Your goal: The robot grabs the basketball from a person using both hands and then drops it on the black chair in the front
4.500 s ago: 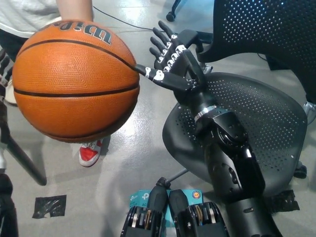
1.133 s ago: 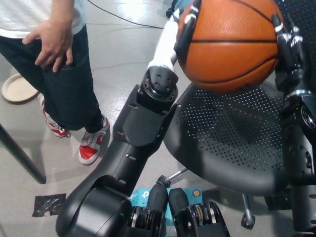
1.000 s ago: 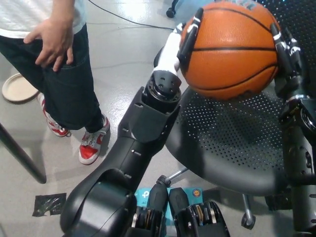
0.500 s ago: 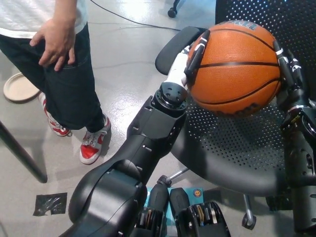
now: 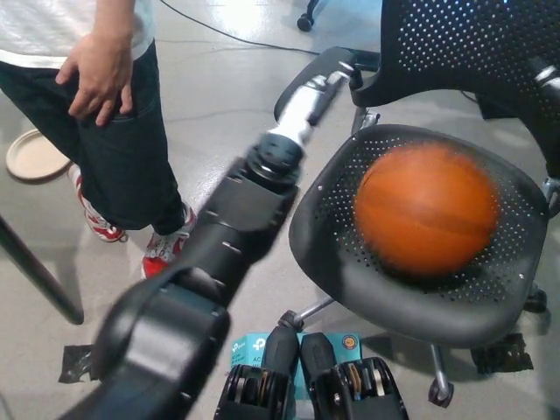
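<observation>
Basketball (image 5: 426, 210) now dropped onto chair (image 5: 490, 306), left hand (image 5: 322, 87) released, extended

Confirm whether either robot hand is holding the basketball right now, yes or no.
No. The basketball sits blurred over the black chair seat, clear of the white left hand; the right hand is barely visible at the frame edge.

The left arm reaches up and forward from the lower left, its white left hand (image 5: 317, 90) extended with nothing in it, blurred. The right hand (image 5: 549, 80) barely shows at the right edge.
</observation>
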Tool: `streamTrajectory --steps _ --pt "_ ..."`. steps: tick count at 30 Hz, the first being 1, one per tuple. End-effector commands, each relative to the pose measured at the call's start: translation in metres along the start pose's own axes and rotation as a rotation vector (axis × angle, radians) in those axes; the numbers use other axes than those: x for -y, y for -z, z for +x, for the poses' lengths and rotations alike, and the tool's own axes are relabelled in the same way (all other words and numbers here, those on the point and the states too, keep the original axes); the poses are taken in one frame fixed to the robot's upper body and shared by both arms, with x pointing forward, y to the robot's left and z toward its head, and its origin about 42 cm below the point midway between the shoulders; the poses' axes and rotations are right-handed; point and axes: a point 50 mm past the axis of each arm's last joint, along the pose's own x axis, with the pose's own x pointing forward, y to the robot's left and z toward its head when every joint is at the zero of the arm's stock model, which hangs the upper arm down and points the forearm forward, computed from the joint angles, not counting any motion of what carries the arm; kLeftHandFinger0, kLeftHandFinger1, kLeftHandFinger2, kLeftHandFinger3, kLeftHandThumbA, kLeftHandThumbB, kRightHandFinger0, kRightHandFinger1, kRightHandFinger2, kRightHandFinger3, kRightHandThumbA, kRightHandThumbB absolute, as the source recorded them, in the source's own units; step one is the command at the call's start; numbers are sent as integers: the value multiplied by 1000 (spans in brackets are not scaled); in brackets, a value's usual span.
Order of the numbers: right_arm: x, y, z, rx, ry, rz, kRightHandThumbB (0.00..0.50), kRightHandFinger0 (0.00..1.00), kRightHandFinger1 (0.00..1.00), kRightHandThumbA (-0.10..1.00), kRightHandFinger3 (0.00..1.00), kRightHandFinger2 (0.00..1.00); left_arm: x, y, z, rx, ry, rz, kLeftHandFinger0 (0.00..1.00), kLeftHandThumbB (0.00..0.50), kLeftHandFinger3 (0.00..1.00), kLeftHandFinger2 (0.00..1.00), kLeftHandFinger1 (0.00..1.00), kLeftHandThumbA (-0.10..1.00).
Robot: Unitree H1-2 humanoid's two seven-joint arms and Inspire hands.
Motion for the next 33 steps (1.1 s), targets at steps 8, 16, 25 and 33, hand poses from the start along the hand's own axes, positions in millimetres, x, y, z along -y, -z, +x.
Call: streamTrajectory --steps 8,16,25,33 --pt "10 -82 -8 257 -32 -44 224 1000 1000 1000 1000 1000 -66 -34 -3 190 -23 -90 1000 206 1000 1000 1000 1000" --pt "-4 -84 -30 334 -71 -64 181 1000 1000 1000 1000 1000 -70 -19 -11 221 14 -82 1000 197 1000 1000 1000 1000" --pt "-31 -55 -102 439 -238 -162 242 1000 1000 1000 1000 1000 -54 33 -81 361 103 -68 1000 258 1000 1000 1000 1000" --pt "-48 40 -190 411 -382 -143 222 1000 1000 1000 1000 1000 -61 121 -188 479 78 -17 1000 157 1000 1000 1000 1000"
